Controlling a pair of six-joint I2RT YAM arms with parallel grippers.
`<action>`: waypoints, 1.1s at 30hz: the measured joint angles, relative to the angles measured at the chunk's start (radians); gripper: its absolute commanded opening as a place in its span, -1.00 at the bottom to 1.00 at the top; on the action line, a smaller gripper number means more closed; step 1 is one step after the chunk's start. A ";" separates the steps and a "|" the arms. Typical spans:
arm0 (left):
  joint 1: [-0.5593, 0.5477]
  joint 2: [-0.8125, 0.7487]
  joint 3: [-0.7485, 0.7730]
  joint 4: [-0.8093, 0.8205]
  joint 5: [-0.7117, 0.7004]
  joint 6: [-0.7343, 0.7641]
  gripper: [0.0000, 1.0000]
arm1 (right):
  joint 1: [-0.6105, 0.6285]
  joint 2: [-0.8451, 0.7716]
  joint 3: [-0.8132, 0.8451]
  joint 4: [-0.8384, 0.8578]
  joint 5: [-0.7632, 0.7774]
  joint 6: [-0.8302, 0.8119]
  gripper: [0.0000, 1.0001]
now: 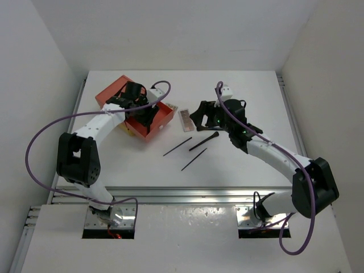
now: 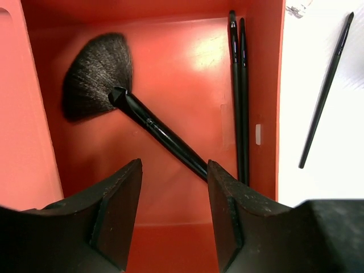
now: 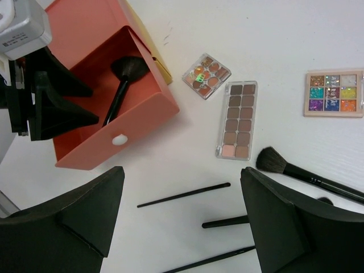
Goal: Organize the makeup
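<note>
My left gripper (image 2: 173, 166) is open and empty, hovering inside the open orange drawer (image 2: 182, 68). In the drawer lie a black fan brush (image 2: 96, 79) and two thin black sticks (image 2: 239, 96). My right gripper (image 3: 182, 173) is open and empty above the table. Below it lie a thin black brush (image 3: 185, 195) and two more black sticks (image 3: 224, 223). A fluffy powder brush (image 3: 272, 161) lies at its right finger. Three palettes lie beyond: a small one (image 3: 206, 75), a long brown one (image 3: 238, 119) and a multicoloured one (image 3: 333, 92).
The orange box (image 1: 114, 91) with its pulled-out drawer (image 1: 158, 124) stands at the back left of the white table. The left gripper (image 1: 143, 111) sits over the drawer and the right gripper (image 1: 200, 116) beside a palette (image 1: 186, 119). White walls enclose the table.
</note>
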 measured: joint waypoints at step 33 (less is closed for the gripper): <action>-0.347 -0.024 0.118 -0.066 0.179 0.063 -0.23 | -0.358 0.322 0.277 -0.688 -0.169 -0.413 0.50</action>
